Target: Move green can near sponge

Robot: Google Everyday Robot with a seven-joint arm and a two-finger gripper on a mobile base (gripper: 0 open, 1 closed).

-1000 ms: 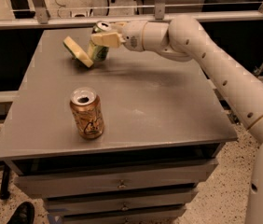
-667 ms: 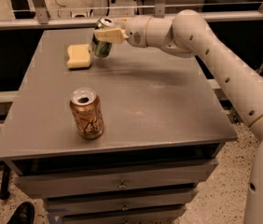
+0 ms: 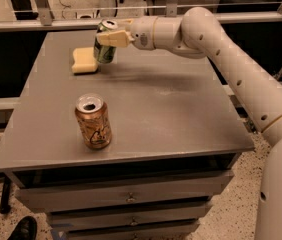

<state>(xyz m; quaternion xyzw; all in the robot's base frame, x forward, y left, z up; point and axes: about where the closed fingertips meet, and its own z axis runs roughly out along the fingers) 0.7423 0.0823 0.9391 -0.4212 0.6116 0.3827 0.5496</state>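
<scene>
The green can [image 3: 104, 49] with a silver top rim is at the far left of the grey table [image 3: 171, 109], tilted slightly, its base just right of the sponge. My gripper [image 3: 110, 35] reaches in from the right and is shut on the can's upper part. The pale yellow sponge [image 3: 84, 60] lies flat on the table, touching or almost touching the can's left side.
An orange-tan can [image 3: 93, 121] stands upright near the table's front left. My white arm [image 3: 221, 49] spans the back right of the table. Drawers [image 3: 126, 199] sit under the tabletop. A railing [image 3: 56, 9] runs behind the table.
The sponge was tilted up on edge a second ago and now lies flat. The green can has shifted slightly left beside it.
</scene>
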